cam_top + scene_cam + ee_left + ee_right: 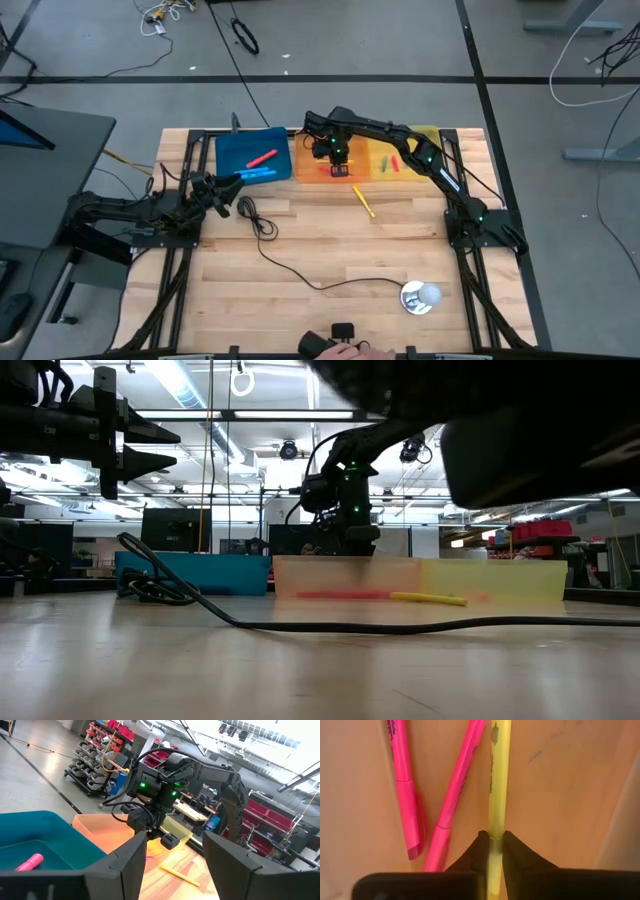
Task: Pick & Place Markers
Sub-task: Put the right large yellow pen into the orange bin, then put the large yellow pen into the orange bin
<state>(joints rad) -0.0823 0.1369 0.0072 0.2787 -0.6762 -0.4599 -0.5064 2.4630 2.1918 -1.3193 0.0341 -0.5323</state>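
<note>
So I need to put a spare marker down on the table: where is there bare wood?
Bare wood lies between the black cable and the left arm's side, and between the yellow marker and the silver-white object. It is crowded along the far edge: blue tray, orange tray and the right claw.

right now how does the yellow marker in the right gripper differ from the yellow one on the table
The held yellow marker is pinched by the right gripper inside the orange tray, beside two pink markers. The loose yellow marker lies ungripped on the bare wooden table, just outside the trays. Both are thin yellow sticks.
</note>
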